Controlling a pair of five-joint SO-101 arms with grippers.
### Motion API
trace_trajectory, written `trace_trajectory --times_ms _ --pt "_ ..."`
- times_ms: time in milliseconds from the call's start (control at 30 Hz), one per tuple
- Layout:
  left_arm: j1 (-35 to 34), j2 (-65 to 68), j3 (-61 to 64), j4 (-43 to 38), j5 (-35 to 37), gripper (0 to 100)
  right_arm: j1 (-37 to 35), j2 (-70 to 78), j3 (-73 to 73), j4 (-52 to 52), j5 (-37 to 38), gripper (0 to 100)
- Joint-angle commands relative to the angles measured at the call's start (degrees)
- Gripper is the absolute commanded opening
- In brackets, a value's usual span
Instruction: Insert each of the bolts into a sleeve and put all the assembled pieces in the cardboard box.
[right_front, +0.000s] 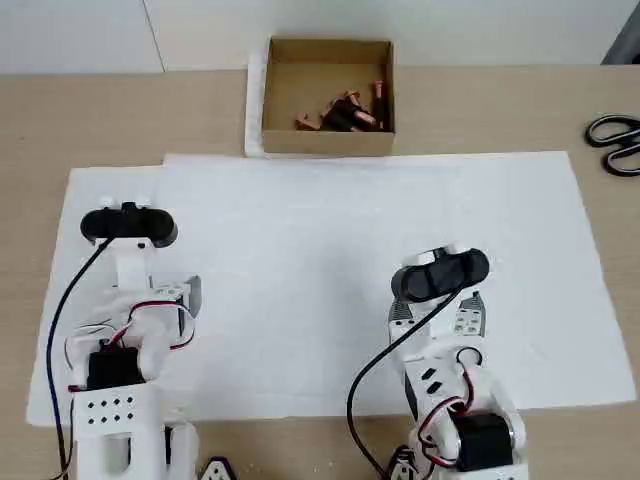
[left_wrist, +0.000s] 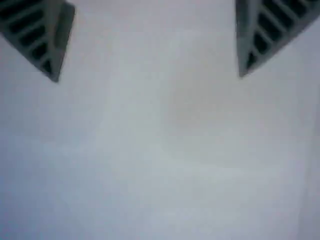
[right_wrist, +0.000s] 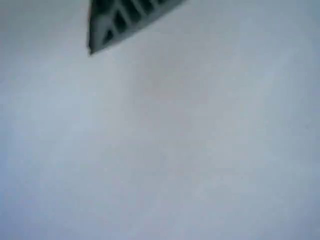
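Cardboard box (right_front: 325, 142) holding coppery pieces (right_front: 345, 113), white sheet (right_front: 300, 250) before box, left gripper (left_wrist: 147, 76) spread apart, right gripper (right_front: 435, 313) can't tell.

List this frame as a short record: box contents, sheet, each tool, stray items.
box: brown cardboard box at the far side of the wooden table
contents: copper-and-black assembled pieces piled in the box's right part
sheet: white paper sheet in front of the box
left tool: open, over the sheet
right tool: over the sheet
other: black-handled scissors at the table's right edge
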Motion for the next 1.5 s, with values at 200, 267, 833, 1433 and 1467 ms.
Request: trace_trajectory --times_ms 200,267,833,1433,1467 --pt "0.09 -0.79 1.45 -2.11 -0.18 22 0.04 -0.40 7.38 -6.64 0.26 32.5" --pt "0.09 -0.79 3.03 -4.57 -0.18 22 0.04 -0.40 8.97 -7.87 0.35 32.5" --pt "0.09 -0.79 10.51 -12.66 0.00 22 -0.13 -0.22 13.27 -12.26 0.26 32.5" --pt "0.00 -0.79 10.51 -12.57 -0.09 22 -0.04 -0.13 13.27 -12.26 0.44 32.5" --pt "0.00 -0.79 10.51 -12.57 -0.09 22 -0.04 -0.13 13.27 -12.26 0.44 32.5"
